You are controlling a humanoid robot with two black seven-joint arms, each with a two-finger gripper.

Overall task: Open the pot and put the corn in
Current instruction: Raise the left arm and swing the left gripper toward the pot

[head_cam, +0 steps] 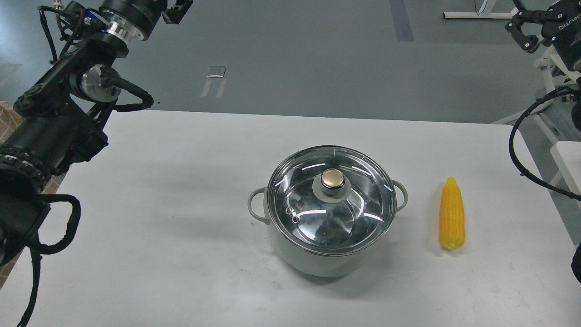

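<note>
Head view, looking forward and down: a white table (181, 190) filled most of the field, with grey floor beyond its far edge. The black left arm entered from the left edge and rose to the upper left, where its left hand (178, 10) was cut off by the top border, so that whether its fingers stood apart or closed could not be told; it held nothing visible. The right arm appeared only at the upper right corner, and its right hand (526, 34) hung high above the table's far right corner, its dark fingers seen too indistinctly to tell their spread, with nothing seen in them. The pot (317, 259), pale grey-green with two loop side handles, stood upright right of the table's centre. A clear glass lid (295, 195) sat closed on the pot's rim, and a gold knob (332, 179) topped the lid at its middle. The corn (452, 214), a yellow cob, lay flat on the table to the right of the pot, apart from it, its tapered tip pointing away from the camera.
</note>
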